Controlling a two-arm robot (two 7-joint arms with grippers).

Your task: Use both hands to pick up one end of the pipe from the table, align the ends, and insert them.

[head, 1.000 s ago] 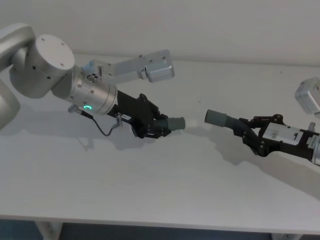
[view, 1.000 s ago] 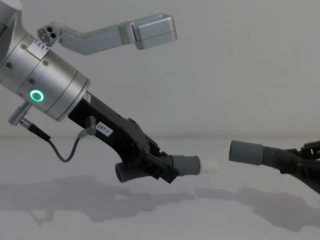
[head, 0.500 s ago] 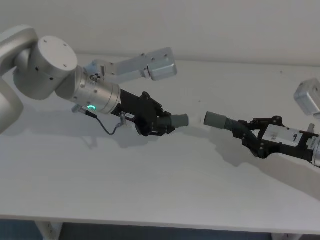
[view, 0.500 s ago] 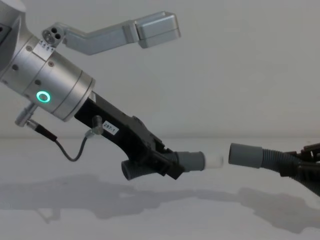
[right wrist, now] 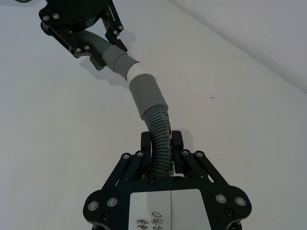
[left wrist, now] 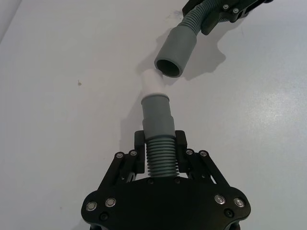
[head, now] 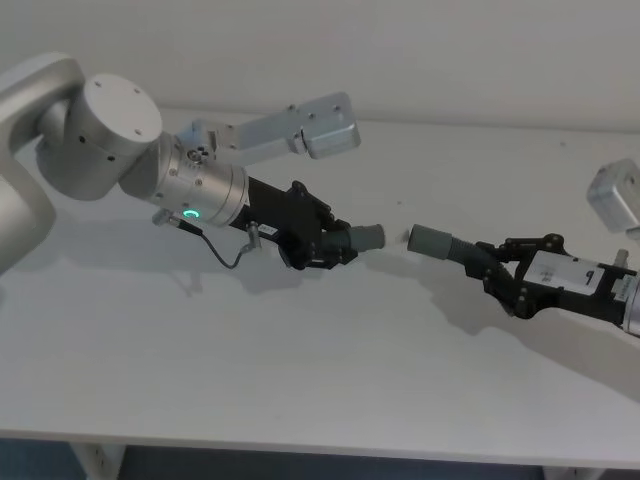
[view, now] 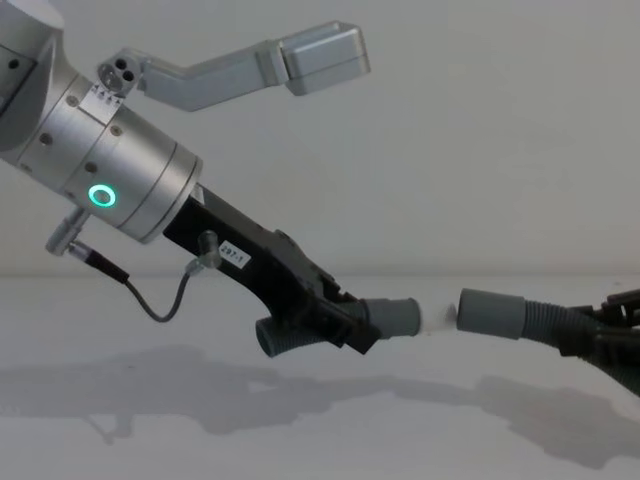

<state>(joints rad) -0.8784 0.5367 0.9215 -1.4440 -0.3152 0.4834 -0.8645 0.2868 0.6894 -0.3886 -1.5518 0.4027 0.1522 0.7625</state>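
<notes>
Left gripper (head: 330,245) is clamping the short piece (head: 362,238) by its ribbing; right gripper (head: 489,263) is pinching the longer piece (head: 436,241) likewise. Both are hanging over the table (head: 300,380), pale tip (view: 434,318) sitting at the collar (view: 490,312) mouth (entry depth: can't tell).

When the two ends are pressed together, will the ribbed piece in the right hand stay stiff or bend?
It probably flexes: the ribbed piece curves between the right hand and its collar. The ribs likely resist slipping. Hollow at the collar, so probably light.
</notes>
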